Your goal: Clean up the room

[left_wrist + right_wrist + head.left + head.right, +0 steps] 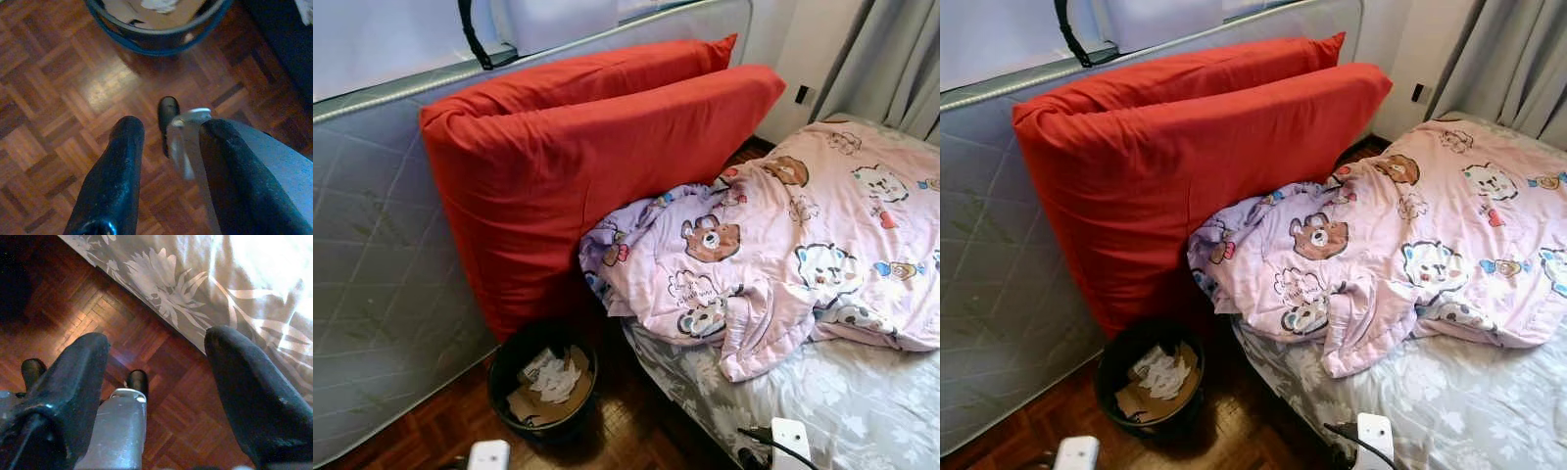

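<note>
Beside the bed, on the parquet floor, stands a round black wastebasket, upright, partly filled with brown cardboard and crumpled white paper, touching the foot of the red cushions that lean on a grey quilted mattress. On the bed lies a rumpled pink bear-print duvet, one corner hanging over the edge toward the wastebasket. Left gripper hangs near the wastebasket, fingers apart and empty; right gripper hangs by the bed's floral sheet, likewise spread and empty.
</note>
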Robot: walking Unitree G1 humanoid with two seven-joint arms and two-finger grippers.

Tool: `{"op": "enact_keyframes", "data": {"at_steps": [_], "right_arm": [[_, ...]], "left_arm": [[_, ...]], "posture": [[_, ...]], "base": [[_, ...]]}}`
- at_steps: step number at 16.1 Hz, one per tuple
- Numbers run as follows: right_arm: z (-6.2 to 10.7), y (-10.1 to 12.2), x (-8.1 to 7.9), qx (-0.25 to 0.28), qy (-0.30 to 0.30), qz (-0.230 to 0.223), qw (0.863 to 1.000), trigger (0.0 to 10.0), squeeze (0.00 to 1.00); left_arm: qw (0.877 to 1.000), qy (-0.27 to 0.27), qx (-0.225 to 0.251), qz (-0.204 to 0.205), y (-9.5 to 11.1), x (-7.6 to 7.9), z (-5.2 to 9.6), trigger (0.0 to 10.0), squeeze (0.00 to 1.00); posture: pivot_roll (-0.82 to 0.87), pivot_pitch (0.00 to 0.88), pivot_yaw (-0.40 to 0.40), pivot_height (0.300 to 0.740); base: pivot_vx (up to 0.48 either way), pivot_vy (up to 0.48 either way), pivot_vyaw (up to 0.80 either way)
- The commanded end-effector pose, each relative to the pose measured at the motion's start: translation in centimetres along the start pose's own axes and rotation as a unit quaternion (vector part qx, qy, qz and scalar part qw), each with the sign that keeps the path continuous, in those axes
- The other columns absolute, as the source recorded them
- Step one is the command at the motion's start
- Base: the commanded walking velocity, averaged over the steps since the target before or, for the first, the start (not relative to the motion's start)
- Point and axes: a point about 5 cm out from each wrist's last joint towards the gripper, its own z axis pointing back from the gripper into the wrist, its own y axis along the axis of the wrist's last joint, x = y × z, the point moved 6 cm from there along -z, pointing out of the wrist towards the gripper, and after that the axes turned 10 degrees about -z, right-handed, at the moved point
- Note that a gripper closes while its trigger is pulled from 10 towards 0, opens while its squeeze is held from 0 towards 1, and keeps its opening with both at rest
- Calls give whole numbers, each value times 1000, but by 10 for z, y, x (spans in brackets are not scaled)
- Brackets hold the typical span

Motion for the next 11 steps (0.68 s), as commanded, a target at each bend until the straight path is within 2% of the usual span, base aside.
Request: {"op": "enact_keyframes", "data": {"at_steps": [1,2,4,7,11], "right_arm": [[0,-5,-4,-7,-2,-13,1000,10000,0],[-1,-4,-18,-1,6,-20,1000,10000,0],[-1,-7,-29,-4,14,-16,1000,10000,0],[-1,-10,-25,-6,15,-16,1000,10000,0],[1,-11,-9,-7,6,-20,1000,10000,0]], "left_arm": [[1000,-4,-13,7,-5,0,0,10000,0],[1000,-5,-11,6,0,0,-1,10000,0],[1000,-8,-10,3,4,6,-3,10000,0],[1000,-11,-10,2,7,13,-5,10000,0],[1000,-13,-11,2,7,16,-5,10000,0]], "posture": [[14,90,-13,740],[15,91,-8,740],[18,89,-7,740],[17,89,-6,740],[17,88,-6,740]], "base": [[240,0,0],[0,0,0],[120,0,0],[80,0,0],[255,0,0]]}}
